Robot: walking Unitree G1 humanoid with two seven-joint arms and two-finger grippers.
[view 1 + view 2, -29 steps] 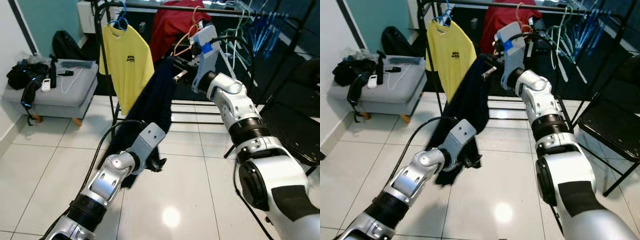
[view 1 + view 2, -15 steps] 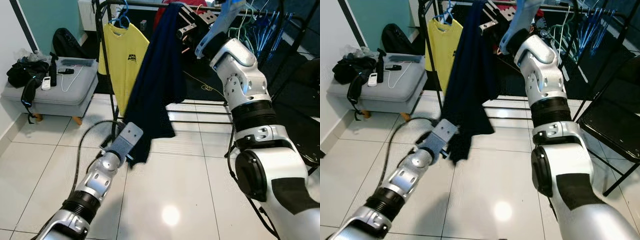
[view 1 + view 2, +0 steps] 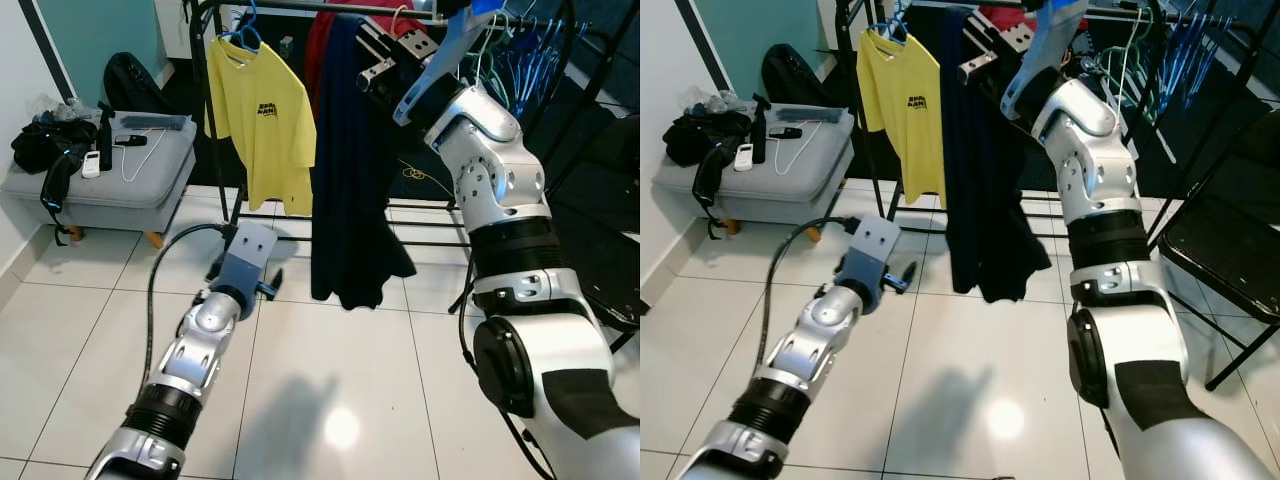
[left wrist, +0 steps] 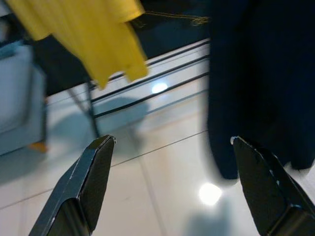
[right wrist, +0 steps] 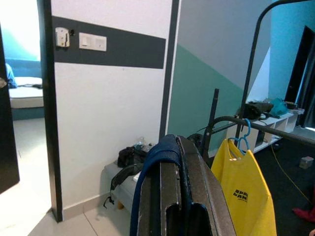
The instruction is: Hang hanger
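A dark navy garment (image 3: 350, 200) hangs straight down from my right gripper near the black rack rail (image 3: 300, 8), between a yellow T-shirt (image 3: 265, 130) and a red garment (image 3: 318, 40). My right gripper (image 3: 372, 52) is raised to the rail at the navy garment's top. In the right wrist view its fingers (image 5: 192, 196) are pressed together, with the navy fabric (image 5: 147, 167) looped over them. My left gripper (image 3: 268, 286) is low over the floor tiles, left of the garment's hem and apart from it. In the left wrist view its fingers (image 4: 93, 172) are spread wide with nothing between them.
A grey bench (image 3: 100, 175) with a black bag and remotes stands at the left wall. A black folding chair (image 3: 590, 250) is on the right. Several spare hangers (image 3: 520, 45) hang at the rail's right end. The rack's lower bars (image 3: 430, 225) run behind the garment.
My right arm has lifted the navy garment up to the rail, where it now hangs straight. My left gripper has let go of the hem and dropped back to the left.
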